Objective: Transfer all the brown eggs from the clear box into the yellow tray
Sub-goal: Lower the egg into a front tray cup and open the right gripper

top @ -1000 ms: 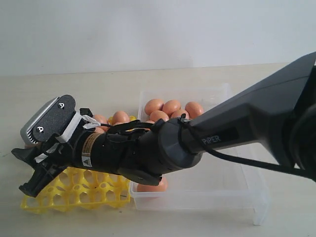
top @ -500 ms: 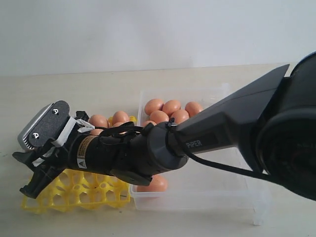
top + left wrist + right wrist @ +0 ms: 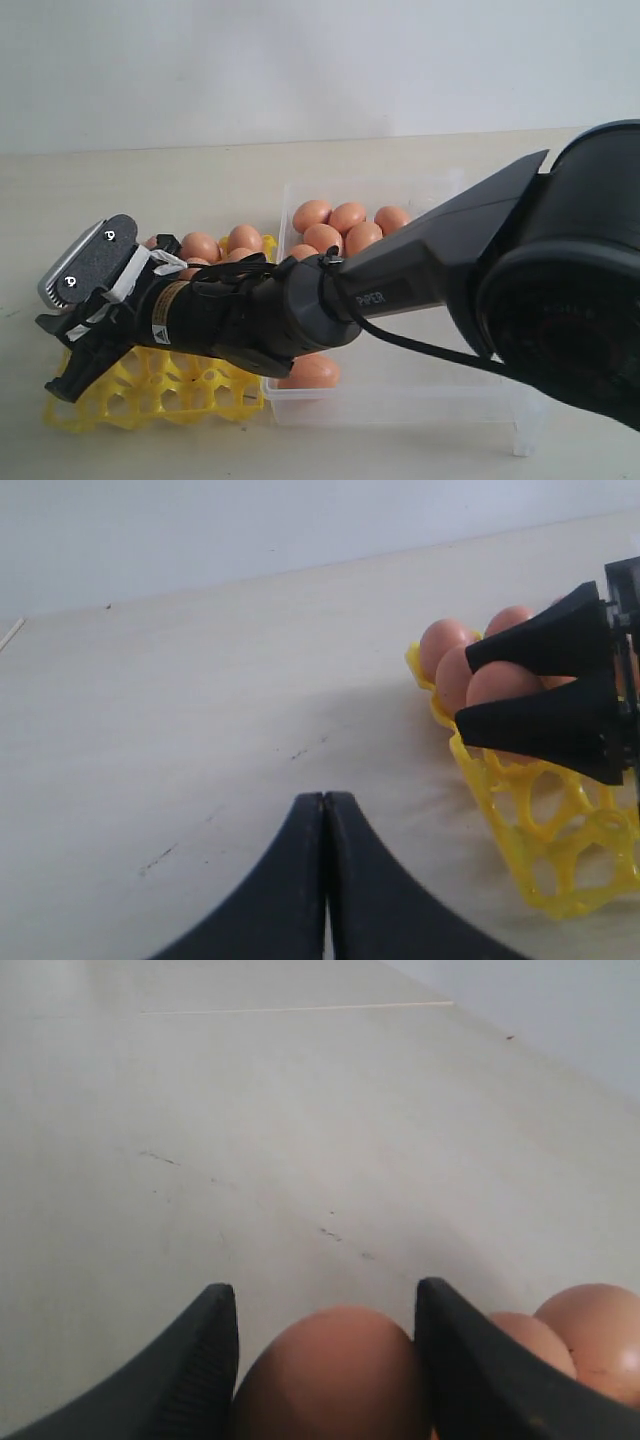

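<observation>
Right gripper (image 3: 50, 355): the arm is stretched across the middle to the left end of the yellow tray (image 3: 170, 385). Its fingers (image 3: 200, 1360) are clamped on one brown egg (image 3: 335, 1380), one finger on each side. The egg fills the gap and touches both.

In the left wrist view that same egg (image 3: 497, 685) sits at the tray's corner (image 3: 530, 830), level with the eggs (image 3: 445, 640) already in the tray and just beside them. I can't tell whether it's seated in a cup or just above one; the fingers hide what's underneath. The right wrist view shows two more eggs (image 3: 590, 1335) close by on one side.

Left gripper (image 3: 323, 802): fingers pressed together with nothing between them, well above the table (image 3: 180, 710). It's near the tray's edge but not touching it. It doesn't show in the exterior view.

Egg count from the exterior view:
- Tray: at least two visible in the far row (image 3: 200, 245); the arm covers the rest of that row.
- Clear box (image 3: 420, 405): six bunched in the far-left corner (image 3: 340, 225).
- Clear box: one more alone by the near-left wall (image 3: 310, 372), partly behind the arm.

The box sits just right of the tray. I can't tell whether they touch.
</observation>
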{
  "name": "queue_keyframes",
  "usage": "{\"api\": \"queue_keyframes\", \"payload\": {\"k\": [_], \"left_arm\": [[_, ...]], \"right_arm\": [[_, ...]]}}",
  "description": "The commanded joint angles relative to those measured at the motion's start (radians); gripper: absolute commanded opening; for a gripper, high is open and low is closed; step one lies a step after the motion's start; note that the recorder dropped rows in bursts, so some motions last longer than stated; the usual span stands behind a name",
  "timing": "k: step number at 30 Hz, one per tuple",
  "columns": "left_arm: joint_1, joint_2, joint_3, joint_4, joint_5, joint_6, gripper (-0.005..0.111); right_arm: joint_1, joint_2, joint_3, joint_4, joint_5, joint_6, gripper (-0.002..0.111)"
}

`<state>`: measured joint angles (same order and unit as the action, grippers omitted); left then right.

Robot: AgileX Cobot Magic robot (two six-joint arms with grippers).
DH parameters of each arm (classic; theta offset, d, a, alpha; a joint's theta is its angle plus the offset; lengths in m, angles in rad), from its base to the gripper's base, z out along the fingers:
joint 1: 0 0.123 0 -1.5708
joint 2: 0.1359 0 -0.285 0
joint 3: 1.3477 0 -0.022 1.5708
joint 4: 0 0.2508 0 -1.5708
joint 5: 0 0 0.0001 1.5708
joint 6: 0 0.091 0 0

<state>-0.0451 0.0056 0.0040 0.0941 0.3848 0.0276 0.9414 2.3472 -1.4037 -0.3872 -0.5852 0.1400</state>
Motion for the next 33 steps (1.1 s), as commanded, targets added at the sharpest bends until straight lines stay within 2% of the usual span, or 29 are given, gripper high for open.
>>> {"api": "queue_keyframes", "payload": {"k": [1,14,19,25,27,33], "left_arm": [[-0.005,-0.006,-0.004,-0.003,-0.006,-0.006,0.0],[-0.005,-0.006,-0.004,-0.003,-0.006,-0.006,0.0],[-0.005,-0.006,-0.004,-0.003,-0.006,-0.006,0.0],[-0.005,-0.006,-0.004,-0.003,-0.006,-0.006,0.0],[-0.005,-0.006,-0.004,-0.003,-0.006,-0.006,0.0],[-0.005,-0.006,-0.004,-0.003,-0.006,-0.006,0.0]], "right_arm": [[0.001,0.003,-0.029,0.015,0.016,-0.005,0.0],[0.001,0.004,-0.029,0.013,0.046,0.001,0.002],[0.001,0.004,-0.029,-0.015,0.046,0.001,0.021],[0.001,0.004,-0.029,-0.012,0.042,0.001,0.056],[0.001,0.004,-0.029,-0.012,0.038,0.001,0.06],[0.001,0.004,-0.029,-0.007,0.038,0.001,0.06]]}}
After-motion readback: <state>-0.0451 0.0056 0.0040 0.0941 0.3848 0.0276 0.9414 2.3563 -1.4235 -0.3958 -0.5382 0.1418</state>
